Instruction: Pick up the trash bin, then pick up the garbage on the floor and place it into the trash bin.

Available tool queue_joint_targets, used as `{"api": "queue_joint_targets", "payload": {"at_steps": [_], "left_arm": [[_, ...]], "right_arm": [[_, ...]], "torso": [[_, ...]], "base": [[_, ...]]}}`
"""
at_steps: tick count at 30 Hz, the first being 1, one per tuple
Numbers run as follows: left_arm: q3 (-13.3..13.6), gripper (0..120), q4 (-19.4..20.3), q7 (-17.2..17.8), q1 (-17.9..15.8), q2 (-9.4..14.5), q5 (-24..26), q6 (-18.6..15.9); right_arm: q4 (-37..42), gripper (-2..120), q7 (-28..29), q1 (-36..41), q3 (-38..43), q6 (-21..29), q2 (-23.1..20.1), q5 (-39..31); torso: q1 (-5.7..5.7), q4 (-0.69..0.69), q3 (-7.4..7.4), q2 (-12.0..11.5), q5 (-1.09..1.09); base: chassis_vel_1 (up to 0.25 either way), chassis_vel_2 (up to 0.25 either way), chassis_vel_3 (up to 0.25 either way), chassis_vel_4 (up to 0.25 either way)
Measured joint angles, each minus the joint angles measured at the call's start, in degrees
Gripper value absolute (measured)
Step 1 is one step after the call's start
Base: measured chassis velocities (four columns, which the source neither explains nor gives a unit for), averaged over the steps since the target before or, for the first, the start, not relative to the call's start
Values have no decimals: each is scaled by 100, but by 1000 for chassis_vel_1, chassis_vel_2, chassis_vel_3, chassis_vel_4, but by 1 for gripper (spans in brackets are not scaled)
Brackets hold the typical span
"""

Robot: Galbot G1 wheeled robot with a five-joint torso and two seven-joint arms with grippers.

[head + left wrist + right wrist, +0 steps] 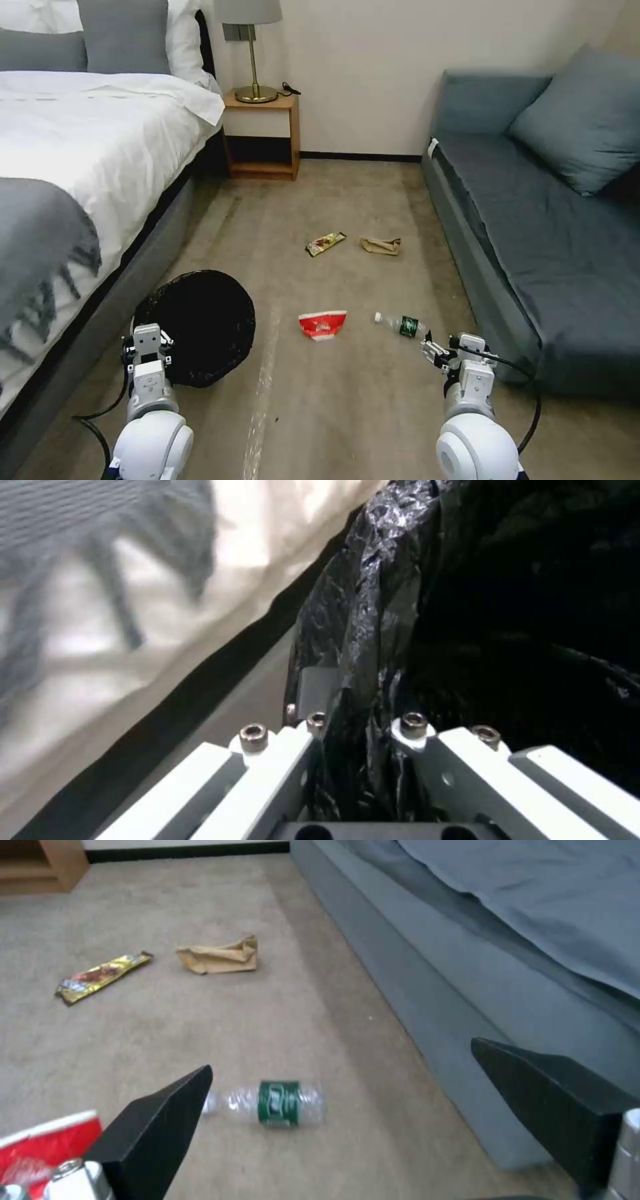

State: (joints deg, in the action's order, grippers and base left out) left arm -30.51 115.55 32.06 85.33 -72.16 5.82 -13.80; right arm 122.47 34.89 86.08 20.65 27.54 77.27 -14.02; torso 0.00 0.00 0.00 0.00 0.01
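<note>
Right down at the near edge, both arms are in shot, and the left gripper (148,333) is clamped on the rim of the trash bin (200,320); the left wrist view shows its fingers (267,780) pinching the crinkly black bag (373,630) between them, one outside the rim and one inside. That bin is tipped so its dark mouth faces up toward the head camera, and it sits close against the side of the bed (80,153). Across from it, the right gripper (437,352) hangs low above the carpet (347,413) with nothing in it, and the right wrist view shows its black fingers (160,1120) spread wide apart. Just ahead of that gripper lies the clear plastic bottle (400,325) with its dark green label, flat on its side on the carpet, between the bin and the sofa (533,240) and nearer the sofa. Closer to the bin, just beside the bottle, rests the crushed red-and-white paper cup (323,325). Farther from the bin, out in the middle of the floor, the brown-gold snack wrapper (325,243) and the crumpled brown paper bag (381,245) lie near each other, apart, the bag on the sofa side. Beyond them, at the head of the bed, stands the wooden nightstand (261,137) with a lamp (250,50) on top.
</note>
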Motion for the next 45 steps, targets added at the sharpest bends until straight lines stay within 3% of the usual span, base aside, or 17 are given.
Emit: {"api": "queue_joint_targets", "payload": {"at_steps": [22, 32, 36, 40, 41, 45], "left_arm": [[-21, 1, -20, -26, 16, 6, 2, 65], [-132, 1, -91, -92, -15, 107, 94, 86], [-93, 1, -155, -153, -96, 187, 103, 87], [-110, 1, -176, -224, -77, 199, 69, 111], [-110, 1, -176, -224, -77, 199, 69, 111], [-129, 1, -161, -257, -84, 77, -35, 113]], "right_arm": [[-2, 100, -272, 199, -223, -218, -29, 396], [-256, 100, -819, -6, -395, 374, -261, 337], [-391, 100, -1010, -161, -394, 523, -479, 303], [-687, 100, -1245, -657, -688, 694, -1135, -12], [-687, 100, -1245, -657, -688, 694, -1135, -12], [-1007, 100, -1649, -1308, -1313, 916, -2147, -309]], "torso": [[0, 1, 0, 0, -1], [0, 2, -1, 0, -1], [0, 0, -1, 0, -1], [0, 0, -1, 0, 2], [0, 0, -1, 0, 2], [0, 0, 0, 0, 0]], "base": [[-199, 206, 208, -202], [-53, 48, 42, -67], [17, -8, -9, 9], [0, 0, 0, 0], [0, 0, 0, 0], [0, 0, 0, 0]]}}
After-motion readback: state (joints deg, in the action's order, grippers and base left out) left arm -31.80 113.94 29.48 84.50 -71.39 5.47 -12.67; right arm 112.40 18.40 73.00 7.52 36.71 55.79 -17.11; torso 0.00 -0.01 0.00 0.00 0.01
